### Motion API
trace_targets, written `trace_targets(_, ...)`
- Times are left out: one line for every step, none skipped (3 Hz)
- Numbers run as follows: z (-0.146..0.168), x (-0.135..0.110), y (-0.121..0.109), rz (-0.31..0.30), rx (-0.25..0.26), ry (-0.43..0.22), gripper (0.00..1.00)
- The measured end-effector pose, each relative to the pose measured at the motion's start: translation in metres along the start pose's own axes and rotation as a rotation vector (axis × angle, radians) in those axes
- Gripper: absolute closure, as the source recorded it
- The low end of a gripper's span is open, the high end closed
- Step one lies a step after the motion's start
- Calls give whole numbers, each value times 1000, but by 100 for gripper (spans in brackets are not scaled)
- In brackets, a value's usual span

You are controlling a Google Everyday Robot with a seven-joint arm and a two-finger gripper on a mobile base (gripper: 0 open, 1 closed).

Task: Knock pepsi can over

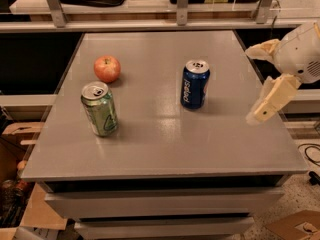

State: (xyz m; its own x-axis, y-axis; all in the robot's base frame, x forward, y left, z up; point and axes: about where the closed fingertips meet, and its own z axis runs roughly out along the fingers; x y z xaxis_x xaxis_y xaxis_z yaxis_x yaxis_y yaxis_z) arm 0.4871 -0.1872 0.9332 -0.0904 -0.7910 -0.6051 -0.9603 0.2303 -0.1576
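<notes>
Pepsi can [195, 84] upright, dk blue, silver top; end effector [254, 84] open, well rt of it.

On the table [160, 139], apple [107, 68] and other can [100, 109] stand left of pepsi can [194, 84], pincer [267, 103] right.

The robot's single arm comes in from the right edge of the view, and only its end shows. The rounded white wrist housing [300, 54] sits high, with a pale beige part jutting out to the left. Below it, the cream-coloured gripper [270, 100] slants down and to the left, tip lowest, over the right edge of the flat grey table [165, 144].
</notes>
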Motion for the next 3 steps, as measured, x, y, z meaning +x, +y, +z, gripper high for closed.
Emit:
trace_targets(23, -2, -8, 53, -21, -192, 0)
trace_targets(40, -5, -15, 109, -64, -337, 0)
trace_targets(57, -12, -17, 151, -108, -463, 0)
